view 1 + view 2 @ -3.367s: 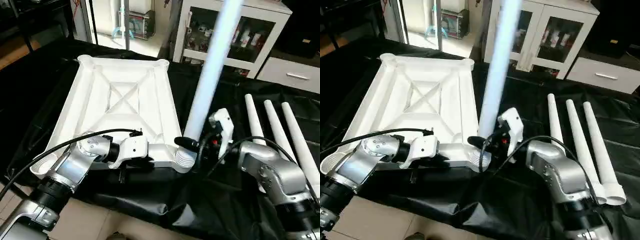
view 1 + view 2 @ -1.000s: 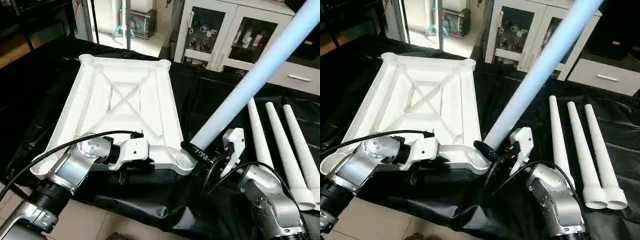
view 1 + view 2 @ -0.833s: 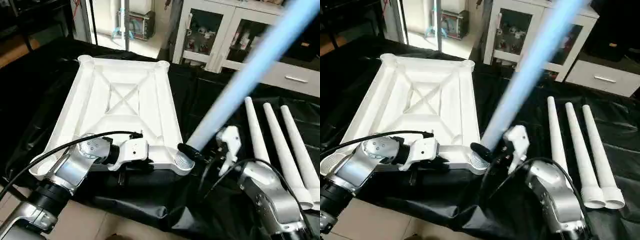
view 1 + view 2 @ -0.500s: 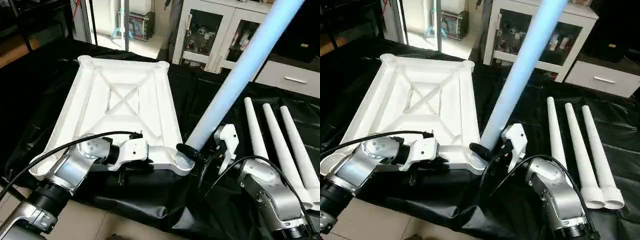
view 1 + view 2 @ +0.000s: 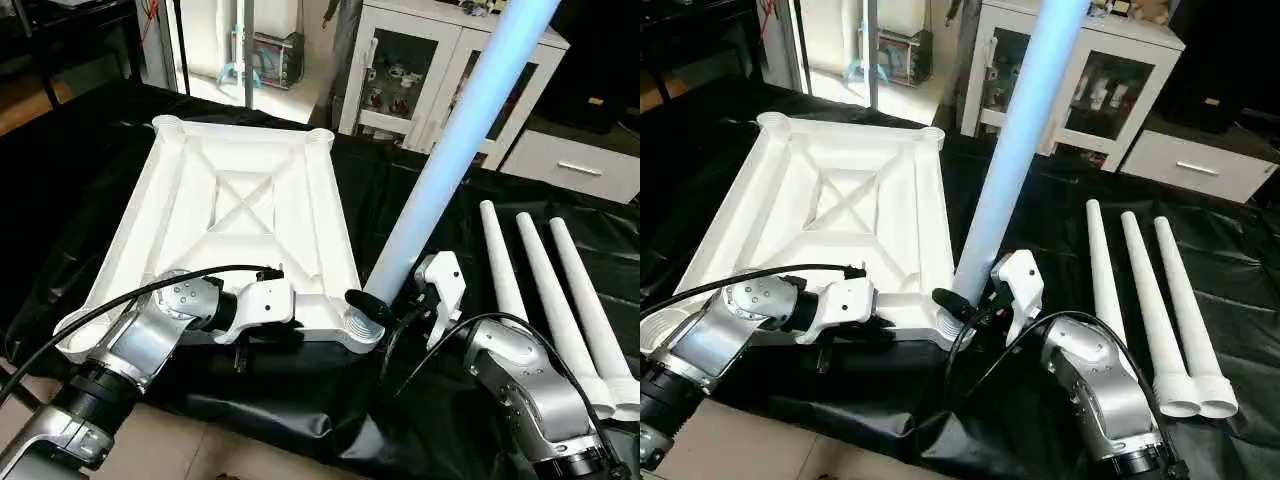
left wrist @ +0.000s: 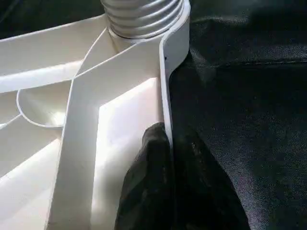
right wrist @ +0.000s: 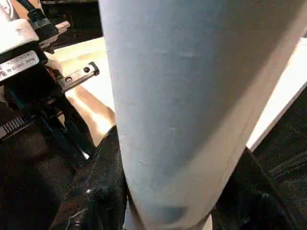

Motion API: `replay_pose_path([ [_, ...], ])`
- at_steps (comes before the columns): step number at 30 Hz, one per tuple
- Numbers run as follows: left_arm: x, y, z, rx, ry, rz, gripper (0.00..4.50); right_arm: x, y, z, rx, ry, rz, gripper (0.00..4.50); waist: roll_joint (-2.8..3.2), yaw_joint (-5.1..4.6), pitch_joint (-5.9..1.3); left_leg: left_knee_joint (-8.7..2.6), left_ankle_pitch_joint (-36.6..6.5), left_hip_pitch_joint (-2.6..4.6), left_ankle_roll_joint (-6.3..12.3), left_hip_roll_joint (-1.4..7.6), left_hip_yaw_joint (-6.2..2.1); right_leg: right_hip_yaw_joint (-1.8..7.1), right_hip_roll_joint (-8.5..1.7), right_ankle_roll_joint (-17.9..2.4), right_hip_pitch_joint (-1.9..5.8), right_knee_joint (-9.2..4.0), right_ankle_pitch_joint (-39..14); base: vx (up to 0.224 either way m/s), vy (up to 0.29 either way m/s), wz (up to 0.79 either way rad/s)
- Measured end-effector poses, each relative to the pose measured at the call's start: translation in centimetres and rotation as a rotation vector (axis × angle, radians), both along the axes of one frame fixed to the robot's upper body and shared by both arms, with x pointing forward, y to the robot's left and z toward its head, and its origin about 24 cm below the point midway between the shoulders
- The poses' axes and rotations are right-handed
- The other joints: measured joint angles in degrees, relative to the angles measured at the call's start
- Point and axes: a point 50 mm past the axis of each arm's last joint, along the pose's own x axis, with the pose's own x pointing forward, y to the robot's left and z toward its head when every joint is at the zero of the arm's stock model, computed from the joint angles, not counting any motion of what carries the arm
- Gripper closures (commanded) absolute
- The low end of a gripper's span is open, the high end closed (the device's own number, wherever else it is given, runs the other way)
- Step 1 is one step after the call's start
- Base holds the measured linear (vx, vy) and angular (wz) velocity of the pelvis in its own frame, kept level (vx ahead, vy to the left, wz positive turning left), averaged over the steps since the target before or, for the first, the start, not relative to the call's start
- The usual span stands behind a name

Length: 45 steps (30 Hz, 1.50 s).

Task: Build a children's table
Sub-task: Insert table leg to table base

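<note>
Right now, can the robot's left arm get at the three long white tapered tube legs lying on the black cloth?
Probably not. The left gripper is clamped on the white tabletop's near rim, and the right arm with its upright leg stands between it and the three legs.

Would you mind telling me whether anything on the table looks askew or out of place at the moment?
One thing stands out: the leg that the right gripper holds at the near right corner socket of the table top leans to the right instead of standing straight. The three spare legs lie neatly side by side.
</note>
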Motion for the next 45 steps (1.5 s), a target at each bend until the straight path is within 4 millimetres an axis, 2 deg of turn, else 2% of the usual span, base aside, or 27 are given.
replay_pose_path([
  [24,0.1,0.0,0.0,-0.006,-0.002,0.017,4.5,0.2,0.0,-0.3,0.061,0.022,-0.057,2.64,0.07,-0.33,0.04,-0.19,0.0,0.0,0.0,-0.03,0.0,0.0,0.0,0.0,-0.02,-0.19,0.0,0.0,0.0,0.0],
  [28,0.3,-0.5,-0.1,-0.019,0.001,0.09,4.5,1.1,0.5,-0.4,0.037,-0.001,-0.132,2.64,0.17,-1.0,0.05,-0.2,0.0,0.04,0.0,-0.04,0.0,0.01,0.0,0.0,-0.05,-0.22,0.0,0.0,0.0,0.0],
  [30,0.7,-1.1,-0.2,-0.026,0.001,0.153,4.5,2.1,0.9,-0.5,0.023,-0.005,-0.211,2.64,0.26,-1.41,0.06,-0.2,0.0,0.1,0.0,-0.04,-0.01,0.01,-0.02,0.0,-0.14,-0.23,0.0,0.0,0.0,0.0],
  [33,1.5,-2.8,-0.3,-0.056,0.004,0.266,4.5,4.1,1.5,-0.3,-0.001,-0.011,-0.354,2.64,0.25,-2.42,0.06,-0.21,0.01,0.13,-0.02,-0.06,-0.03,0.01,-0.02,0.0,-0.2,-0.37,0.0,0.0,0.0,0.0],
  [35,2.2,-4.2,-0.2,-0.072,-0.003,0.341,4.5,5.5,1.8,0.1,-0.018,-0.021,-0.461,2.64,0.46,-2.86,0.21,-0.21,0.01,0.02,-0.02,-0.09,-0.03,0.04,-0.03,-0.05,-0.32,-0.46,0.03,0.0,0.0,0.0],
  [40,3.7,-7.5,0.1,-0.094,-0.015,0.519,4.5,8.4,2.1,0.7,-0.021,0.01,-0.708,2.64,0.42,-2.78,0.21,-0.12,0.1,-0.71,-0.13,-0.05,-0.02,0.02,-0.01,-0.3,-0.61,-0.63,1.22,0.0,0.0,0.0],
  [42,3.9,-8.7,0.4,-0.099,-0.038,0.57,4.5,9.2,2.3,1.1,-0.036,0.001,-0.774,2.64,0.38,-2.65,0.21,-0.13,0.26,-1.15,-0.13,0.02,-0.02,0.01,0.09,-0.27,-1.04,-0.68,1.26,0.0,0.0,0.0],
  [45,4.0,-9.7,0.6,-0.104,-0.058,0.622,4.5,9.8,2.6,1.3,-0.034,-0.009,-0.84,2.64,0.26,-2.64,0.27,-0.2,0.33,-1.27,0.31,0.03,-0.01,-0.03,0.1,-0.25,-1.1,-0.81,1.26,0.033,0.0,-0.01],
])
